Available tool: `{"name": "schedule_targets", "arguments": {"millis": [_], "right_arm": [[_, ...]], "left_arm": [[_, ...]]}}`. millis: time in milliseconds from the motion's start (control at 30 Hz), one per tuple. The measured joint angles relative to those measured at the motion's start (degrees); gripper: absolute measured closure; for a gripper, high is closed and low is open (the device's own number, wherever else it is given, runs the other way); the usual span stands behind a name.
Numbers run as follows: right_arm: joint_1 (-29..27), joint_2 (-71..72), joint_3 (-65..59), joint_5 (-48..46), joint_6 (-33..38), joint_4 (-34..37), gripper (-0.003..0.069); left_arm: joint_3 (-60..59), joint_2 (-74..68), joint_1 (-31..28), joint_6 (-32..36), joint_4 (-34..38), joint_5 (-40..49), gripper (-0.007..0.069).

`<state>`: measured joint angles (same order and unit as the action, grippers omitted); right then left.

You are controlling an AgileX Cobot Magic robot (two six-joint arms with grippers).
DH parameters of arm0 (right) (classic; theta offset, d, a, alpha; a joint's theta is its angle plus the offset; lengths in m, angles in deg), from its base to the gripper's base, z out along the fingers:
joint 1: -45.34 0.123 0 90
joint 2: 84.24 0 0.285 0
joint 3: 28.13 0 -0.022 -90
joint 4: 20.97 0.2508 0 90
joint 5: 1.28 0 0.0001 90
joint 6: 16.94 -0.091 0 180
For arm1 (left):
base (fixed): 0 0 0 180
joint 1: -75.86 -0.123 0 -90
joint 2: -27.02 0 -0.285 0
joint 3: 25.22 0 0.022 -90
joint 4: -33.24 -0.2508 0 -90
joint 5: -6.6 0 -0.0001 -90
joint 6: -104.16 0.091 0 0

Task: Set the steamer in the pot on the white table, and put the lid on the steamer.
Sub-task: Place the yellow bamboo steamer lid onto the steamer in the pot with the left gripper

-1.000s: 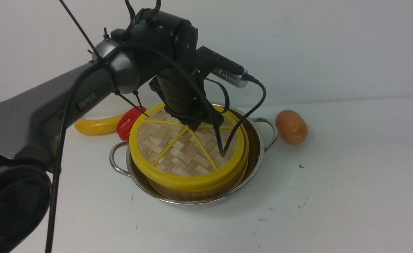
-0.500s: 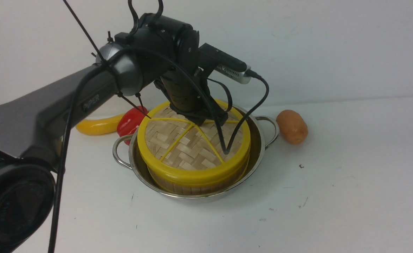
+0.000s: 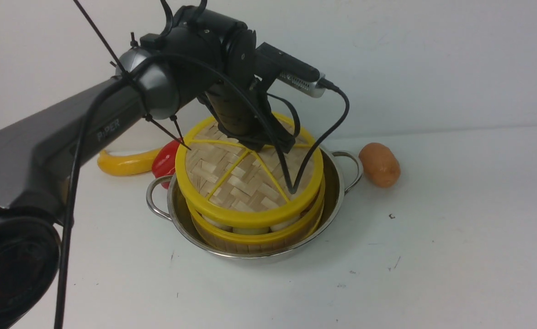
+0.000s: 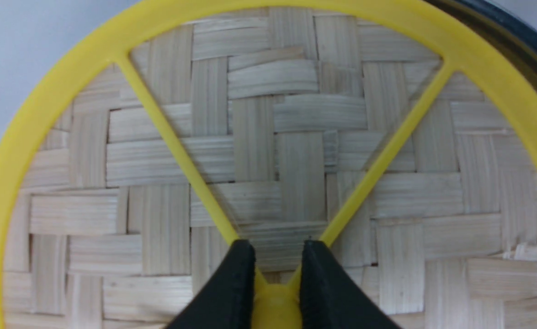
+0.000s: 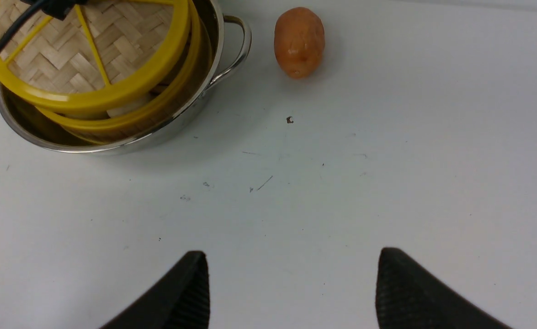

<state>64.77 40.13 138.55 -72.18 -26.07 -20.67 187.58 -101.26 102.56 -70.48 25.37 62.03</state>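
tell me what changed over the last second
The left gripper, shut on the lid at its hub, shifted it right over the steamer, then lifted it, opening a gap at the front. The steamer stayed in the pot; the potato and banana did not move.

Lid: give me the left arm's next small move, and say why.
Probably lower the lid gently onto the steamer. The left gripper pinches its hub, and the lid hangs above the steamer's rim with a gap showing at the near side; the steamer already sits in the pot.
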Motion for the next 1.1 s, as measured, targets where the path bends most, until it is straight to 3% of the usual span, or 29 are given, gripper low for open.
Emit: {"name": "schedule_targets", "arguments": {"millis": [1100], "right_arm": [[0.00,0.00,0.00,0.07,0.00,0.00,0.0185]], "left_arm": [[0.00,-3.49,0.11,-1.34,0.63,-0.87,0.0510]]}}
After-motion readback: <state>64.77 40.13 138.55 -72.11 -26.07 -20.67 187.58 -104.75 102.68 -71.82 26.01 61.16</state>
